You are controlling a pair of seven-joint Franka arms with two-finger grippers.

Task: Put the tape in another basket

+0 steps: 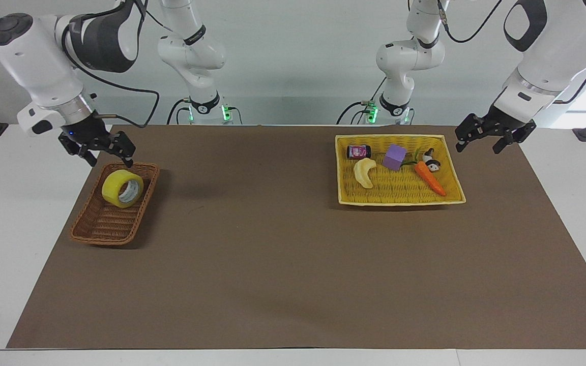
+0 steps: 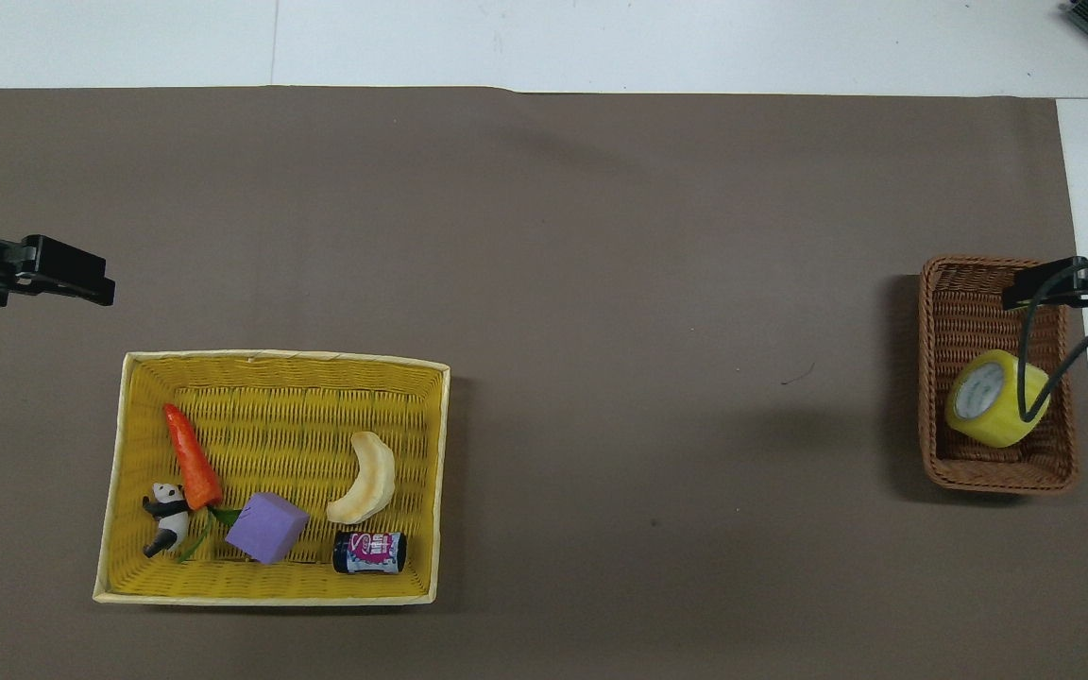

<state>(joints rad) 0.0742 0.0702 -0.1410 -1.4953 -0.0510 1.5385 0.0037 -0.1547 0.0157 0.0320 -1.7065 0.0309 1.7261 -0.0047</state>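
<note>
The yellow tape lies on its side in the brown wicker basket, at the basket's end nearer the robots. The tape and the basket also show in the overhead view. My right gripper hangs open and empty over the basket's rim, above the tape and apart from it; it also shows in the overhead view. My left gripper waits open and empty in the air beside the yellow basket, at the left arm's end; it also shows in the overhead view.
The yellow basket holds a carrot, a panda figure, a purple block, a pale banana-shaped piece and a small can. A brown mat covers the table.
</note>
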